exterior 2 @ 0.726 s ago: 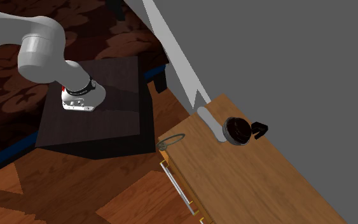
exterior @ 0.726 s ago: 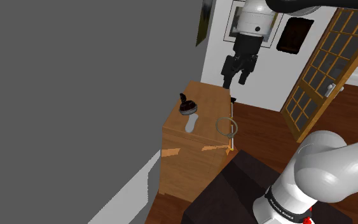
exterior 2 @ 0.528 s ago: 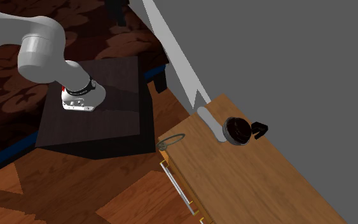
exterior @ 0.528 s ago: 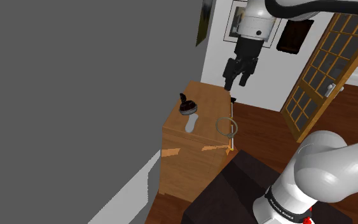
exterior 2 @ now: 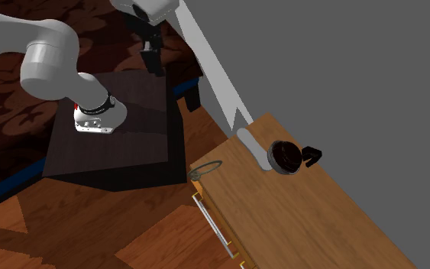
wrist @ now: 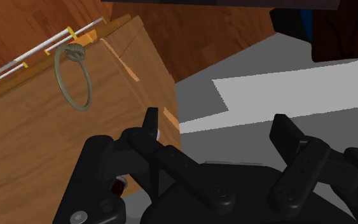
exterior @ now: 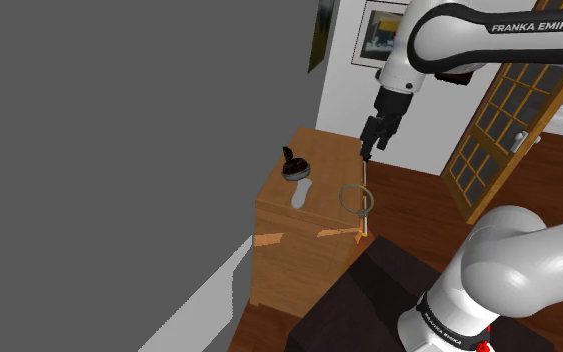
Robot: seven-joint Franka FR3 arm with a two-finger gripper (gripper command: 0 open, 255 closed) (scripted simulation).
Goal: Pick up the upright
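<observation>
A wire ring (wrist: 75, 53) lay at the desk's (exterior: 324, 155) edge by a metal rail (wrist: 28, 57), well apart from the grey-handled tool (exterior: 298, 188) near the wall. Since the earlier frame the arm had swung round and the fingers (wrist: 289, 135) dropped toward the far corner, spread apart and empty. The tool's handle lay flat, pointing at the desk's front; a black stub stood upright on its head.

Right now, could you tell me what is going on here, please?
A white Franka arm is heading down toward the wire ring, with the grey-handled, dark-headed object resting on top of the wooden cabinet, close to the grey wall. Its gripper hangs in the air, with its fingers apart and holding nothing. It touches neither the object nor the wire ring at the cabinet's edge.
</observation>
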